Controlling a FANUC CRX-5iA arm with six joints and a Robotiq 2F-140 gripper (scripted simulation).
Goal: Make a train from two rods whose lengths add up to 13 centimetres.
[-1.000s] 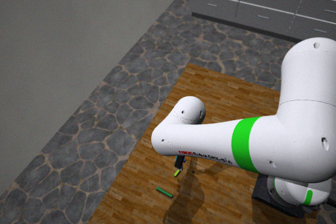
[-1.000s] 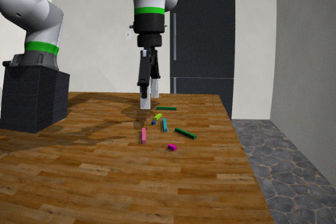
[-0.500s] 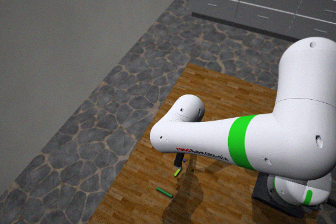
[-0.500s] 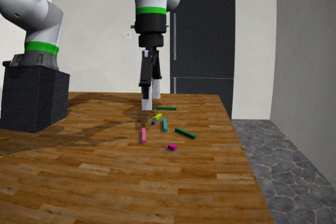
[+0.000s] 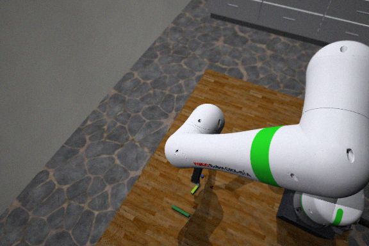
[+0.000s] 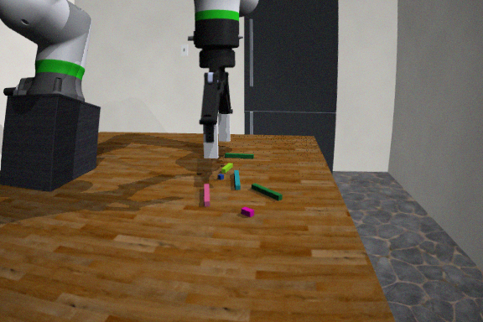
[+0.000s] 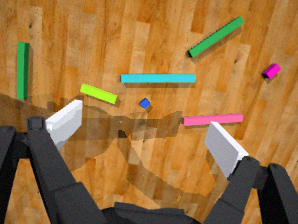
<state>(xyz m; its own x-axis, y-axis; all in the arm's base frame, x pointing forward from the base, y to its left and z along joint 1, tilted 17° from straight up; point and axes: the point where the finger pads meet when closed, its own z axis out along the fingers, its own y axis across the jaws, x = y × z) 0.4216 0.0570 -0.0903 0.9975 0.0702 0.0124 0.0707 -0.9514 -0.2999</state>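
Note:
Several rods lie flat and apart on the wooden table. In the wrist view I see a lime rod (image 7: pixel 98 94), a turquoise rod (image 7: pixel 158 78), a small blue rod (image 7: pixel 145 103), a pink rod (image 7: pixel 213 119), a magenta rod (image 7: pixel 271 70) and two green rods, one at the left (image 7: pixel 22 70) and one at the upper right (image 7: pixel 216 37). My gripper (image 7: pixel 146 122) is open and empty. It hangs above the table, its fingers straddling bare wood just short of the blue rod. In the exterior view the gripper (image 6: pixel 215 144) stands to the left of the lime rod (image 6: pixel 226 168) and the far green rod (image 6: pixel 239 155).
The robot's dark base (image 6: pixel 46 140) stands at the table's left. The table's right edge (image 6: pixel 340 194) drops to a stone floor. The arm (image 5: pixel 243 152) hides most rods in the top view; only the lime rod (image 5: pixel 195 189) and a green rod (image 5: pixel 180 211) show well.

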